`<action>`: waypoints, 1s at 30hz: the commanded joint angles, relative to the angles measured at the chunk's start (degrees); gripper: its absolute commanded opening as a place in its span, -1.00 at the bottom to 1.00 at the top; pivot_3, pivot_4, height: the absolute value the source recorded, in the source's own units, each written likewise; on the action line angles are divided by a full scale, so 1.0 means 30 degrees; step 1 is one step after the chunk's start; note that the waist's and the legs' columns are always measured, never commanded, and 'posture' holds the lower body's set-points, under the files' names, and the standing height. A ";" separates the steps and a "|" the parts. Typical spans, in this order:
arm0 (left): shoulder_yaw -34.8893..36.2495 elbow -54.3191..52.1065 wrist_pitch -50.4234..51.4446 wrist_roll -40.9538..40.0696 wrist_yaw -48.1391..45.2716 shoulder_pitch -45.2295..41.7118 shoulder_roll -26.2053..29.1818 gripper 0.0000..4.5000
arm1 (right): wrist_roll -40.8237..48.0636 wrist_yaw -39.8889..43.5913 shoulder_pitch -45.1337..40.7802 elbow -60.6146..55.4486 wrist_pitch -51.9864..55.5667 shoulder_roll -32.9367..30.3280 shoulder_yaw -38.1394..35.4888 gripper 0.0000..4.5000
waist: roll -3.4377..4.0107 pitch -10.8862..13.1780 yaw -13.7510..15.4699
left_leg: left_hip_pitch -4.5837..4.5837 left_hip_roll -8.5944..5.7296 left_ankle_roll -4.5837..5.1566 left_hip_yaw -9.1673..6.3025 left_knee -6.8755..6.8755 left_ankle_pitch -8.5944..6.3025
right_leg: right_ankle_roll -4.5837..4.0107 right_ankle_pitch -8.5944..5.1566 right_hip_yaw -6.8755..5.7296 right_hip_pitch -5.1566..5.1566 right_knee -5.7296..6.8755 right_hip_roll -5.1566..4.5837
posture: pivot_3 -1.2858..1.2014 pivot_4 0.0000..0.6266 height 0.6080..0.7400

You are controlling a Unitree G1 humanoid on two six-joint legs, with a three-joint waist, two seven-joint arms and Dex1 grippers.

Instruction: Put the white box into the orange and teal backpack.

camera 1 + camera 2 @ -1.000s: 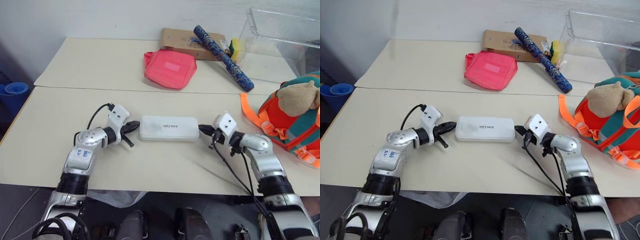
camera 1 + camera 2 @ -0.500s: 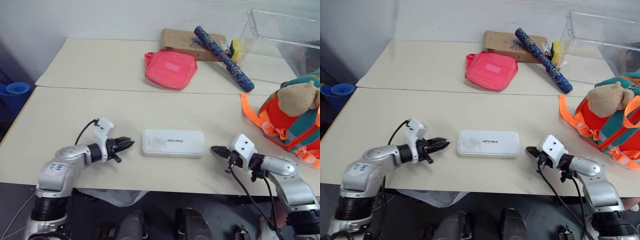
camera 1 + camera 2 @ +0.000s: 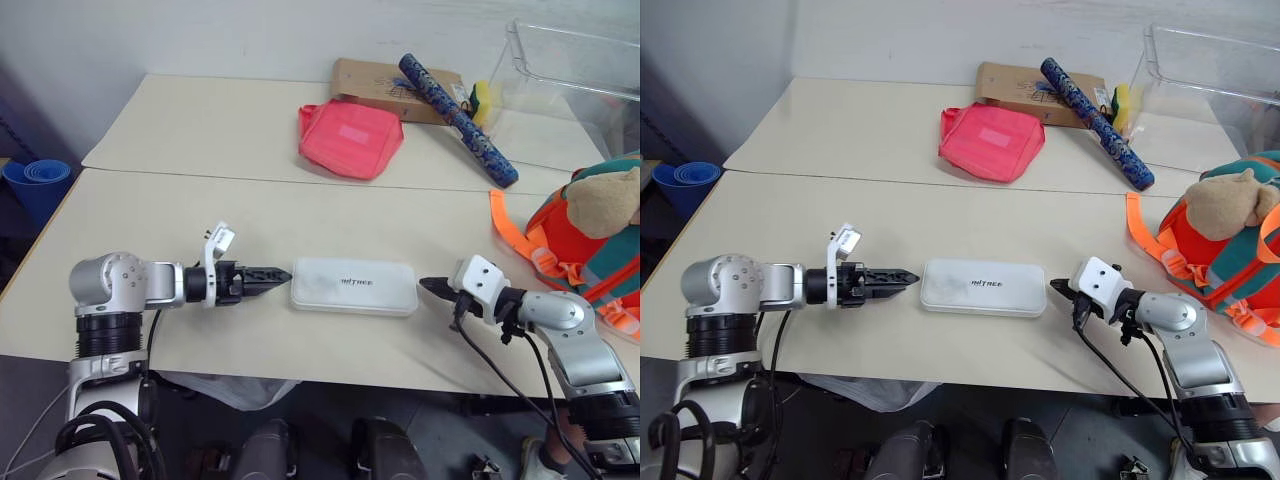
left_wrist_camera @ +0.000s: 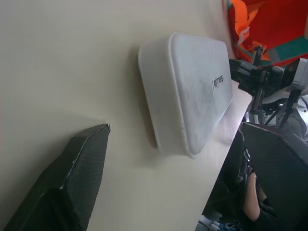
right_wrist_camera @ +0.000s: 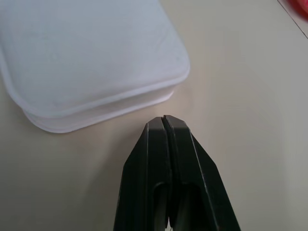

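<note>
On a pale worktop (image 3: 120, 215), the left end effector (image 3: 272, 275) points at the white box (image 3: 354, 287), fingers spread. Beyond the box, the right end effector (image 3: 428, 286) is clenched, empty. Pinched only end-to-end, the box could slip before reaching the orange and teal backpack (image 3: 590, 245) far right.

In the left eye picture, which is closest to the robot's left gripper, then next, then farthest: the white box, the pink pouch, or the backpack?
From the left gripper:
1. white box, right beside its tip.
2. pink pouch, on the far table.
3. backpack, at the right edge.
</note>
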 commanded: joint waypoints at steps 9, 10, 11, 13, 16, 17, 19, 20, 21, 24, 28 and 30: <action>-0.0157 0.3527 0.0158 0.0140 0.2051 -0.2096 -0.2928 0.99 | 0.0053 0.0321 -0.0746 -0.0396 0.0014 0.0305 0.0719 -1.00 | -0.0005 -0.0006 0.0077 | 0.0019 -0.0010 0.0006 -0.0001 0.0021 0.0006 | 0.0000 0.0000 -0.0005 0.0024 0.0004 -0.0001 | 0.03 -0.52 1.00; -0.0348 0.3684 0.0158 -0.0177 0.1968 -0.2248 -0.3036 0.99 | 0.0059 0.0360 -0.0780 -0.0319 -0.0114 0.0345 0.0754 -1.00 | -0.0005 -0.0006 0.0083 | 0.0019 -0.0010 0.0008 0.0000 0.0024 0.0008 | 0.0001 0.0000 -0.0004 0.0024 0.0005 -0.0003 | 0.03 -0.52 1.00; -0.0397 0.3933 0.0158 -0.0323 0.2076 -0.2422 -0.3182 0.99 | 0.0111 0.0408 -0.0813 -0.0269 -0.0223 0.0414 0.0776 -1.00 | -0.0005 -0.0006 0.0103 | 0.0018 -0.0010 0.0008 -0.0001 0.0024 0.0008 | 0.0001 0.0000 -0.0002 0.0024 0.0005 -0.0004 | 0.03 -0.52 1.00; -0.0508 0.4218 0.0158 -0.0656 0.2212 -0.2707 -0.3408 0.99 | 0.0249 0.0449 -0.0858 -0.0259 -0.0321 0.0613 0.0800 -1.00 | -0.0005 -0.0005 0.0148 | 0.0017 -0.0014 0.0008 -0.0002 0.0023 0.0008 | 0.0001 0.0001 -0.0001 0.0020 0.0004 -0.0007 | 0.03 -0.52 1.00; -0.0526 0.4564 0.0158 -0.1291 0.2551 -0.3099 -0.3575 0.99 | 0.0292 0.0379 -0.0775 -0.0277 -0.0420 0.0900 0.0809 -1.00 | -0.0006 -0.0005 0.0230 | 0.0011 -0.0015 0.0007 -0.0001 0.0021 0.0007 | 0.0001 0.0001 -0.0003 0.0016 0.0003 -0.0002 | 0.03 -0.52 1.00; -0.0536 0.4644 0.0158 -0.1434 0.2638 -0.3175 -0.3560 0.82 | 0.0279 0.0354 -0.0704 -0.0274 -0.0460 0.0979 0.0800 -1.00 | -0.0006 -0.0004 0.0225 | 0.0007 -0.0015 0.0007 0.0000 0.0022 0.0008 | 0.0002 0.0001 -0.0001 0.0015 0.0003 -0.0002 | 0.03 -0.52 1.00; -0.0718 0.4708 0.0158 -0.1970 0.2680 -0.3213 -0.3381 0.64 | 0.0292 0.0250 -0.0456 -0.0177 -0.0596 0.1025 0.0661 -1.00 | -0.0007 -0.0004 0.0195 | 0.0007 -0.0014 0.0006 0.0001 0.0020 0.0007 | 0.0002 0.0001 0.0000 0.0011 0.0000 0.0000 | 0.03 -0.52 1.00; -0.0883 0.4606 0.0158 -0.2391 0.2617 -0.3121 -0.3207 0.49 | 0.0384 0.0160 -0.0234 -0.0202 -0.0638 0.0999 0.0469 -1.00 | -0.0007 -0.0004 0.0194 | 0.0008 -0.0013 0.0005 0.0002 0.0018 0.0007 | 0.0002 0.0001 0.0001 0.0007 0.0002 0.0000 | 0.03 -0.52 1.00; -0.1007 0.4548 0.0158 -0.2714 0.2597 -0.3060 -0.3078 0.34 | 0.0453 0.0098 -0.0078 -0.0224 -0.0671 0.0978 0.0332 -1.00 | -0.0009 -0.0003 0.0212 | 0.0006 -0.0009 0.0003 0.0002 0.0018 0.0008 | 0.0002 0.0001 0.0000 0.0006 0.0001 0.0002 | 0.03 -0.52 1.00; -0.1340 0.3845 0.0158 -0.3691 0.2490 -0.2638 -0.2638 -0.07 | 0.0998 -0.0043 0.0727 -0.0602 -0.0778 0.0827 -0.0396 -1.00 | -0.0009 -0.0002 0.0216 | -0.0001 -0.0009 0.0002 0.0000 0.0017 0.0008 | 0.0002 0.0001 0.0001 0.0004 0.0000 0.0000 | 0.03 -0.52 1.00; -0.1631 0.0100 -0.2086 -0.3665 0.1174 -0.0678 -0.2127 -0.45 | 0.3413 -0.0597 0.3480 -0.2893 0.0449 0.0799 -0.3099 -0.83 | -0.0006 -0.0003 0.0207 | 0.0001 -0.0008 0.0000 0.0001 0.0016 0.0007 | 0.0002 0.0001 0.0008 0.0004 0.0000 -0.0003 | 0.03 -0.52 1.00; -0.3858 -0.2894 -0.7296 -0.1909 -0.2248 0.1750 -0.0850 -0.45 | 0.4362 -0.1315 0.5769 -0.4612 0.1045 0.0867 -0.5121 -0.60 | -0.0003 -0.0006 0.0207 | 0.0014 0.0003 -0.0028 -0.0004 -0.0024 -0.0005 | 0.0001 0.0001 0.0008 0.0009 0.0005 0.0014 | 0.03 -0.52 1.00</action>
